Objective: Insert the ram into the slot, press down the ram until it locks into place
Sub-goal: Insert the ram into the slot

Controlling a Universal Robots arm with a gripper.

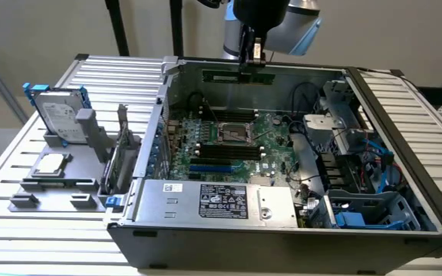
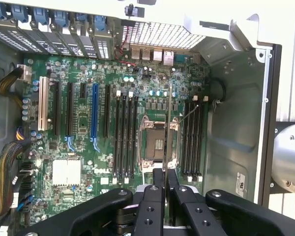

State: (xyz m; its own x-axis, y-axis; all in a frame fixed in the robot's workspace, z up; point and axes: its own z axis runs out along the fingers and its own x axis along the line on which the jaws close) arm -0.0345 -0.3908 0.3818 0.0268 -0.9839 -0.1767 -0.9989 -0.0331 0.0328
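The long, thin, flat green circuit-board ram (image 1: 238,76) is up in the air, clamped level along its top edge. In the exterior view it hangs by the rim of the far wall of the open grey metal computer case (image 1: 282,244), well above the board. The black gripper (image 1: 252,66) has its two fingers (image 2: 159,181) closed tight on the stick. From the wrist view the gripper (image 2: 165,173) looks straight down, and the ram (image 2: 170,128) shows edge-on as a thin line running out from between the fingertips.

Down below, the long narrow black plastic memory slots (image 1: 231,151) lie in parallel rows, and the ram is not yet in any of them. The wrist view shows the memory slots (image 2: 126,135) as a bank of four on one side of the square silver CPU socket (image 2: 157,142) and another bank of four on the other side. The ram's edge crosses over the right part of the socket.

In the exterior view the CPU socket (image 1: 232,133) sits mid-board on the wide green motherboard (image 1: 271,135), and short blue slots (image 1: 217,168) lie just nearer the camera than the black ones. A silver power-supply box with a black label (image 1: 221,201) fills the case's near end.

Over at the exterior view's left, a silver hard drive (image 1: 58,115) stands upright in a grey plastic holder (image 1: 52,192) on the white slatted table (image 1: 21,247).
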